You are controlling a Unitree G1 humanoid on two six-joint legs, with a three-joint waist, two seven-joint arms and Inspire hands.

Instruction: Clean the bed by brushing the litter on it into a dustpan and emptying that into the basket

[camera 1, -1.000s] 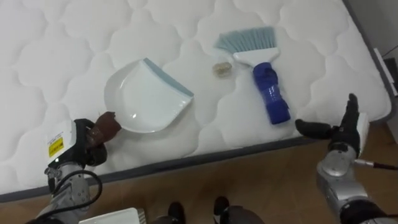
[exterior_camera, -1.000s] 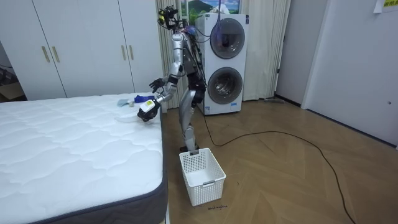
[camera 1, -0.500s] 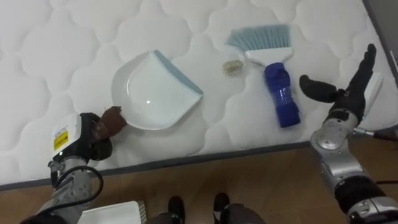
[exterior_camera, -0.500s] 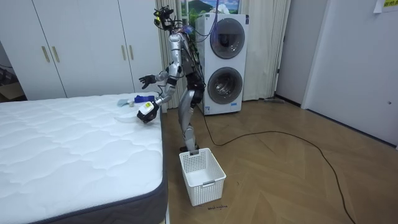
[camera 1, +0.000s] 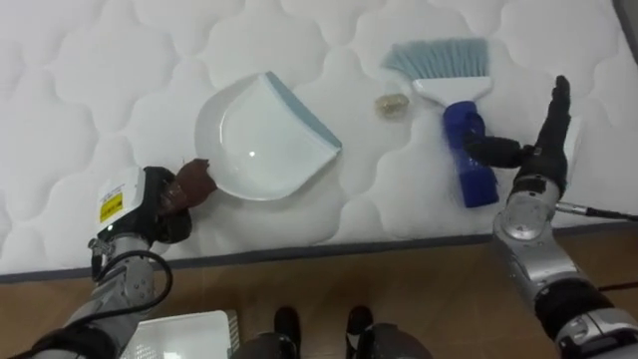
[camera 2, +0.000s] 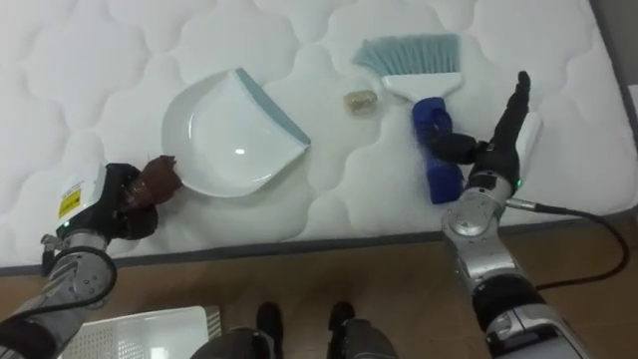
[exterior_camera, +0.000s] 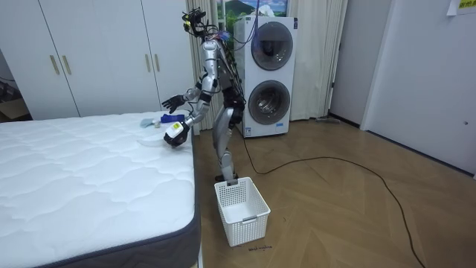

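Bed [camera 1: 120, 60], white quilted top: white dustpan [camera 1: 261, 150] lying flat near the edge, its blue lip toward a small pale scrap [camera 1: 392, 104]. The scrap sits between the dustpan and the brush [camera 1: 467, 140], which is blue-handled with bristles pointing away from the robot. Left hand [camera 1: 164, 204]: fingers curled round the dustpan's brown handle at the bed's edge; right hand [camera 1: 543, 155]: fingers straight and raised, thumb spread over the brush's handle, contact unclear. Robot upright at the bed's side, both arms forward over it; white basket [exterior_camera: 249, 227] on the floor by its feet.
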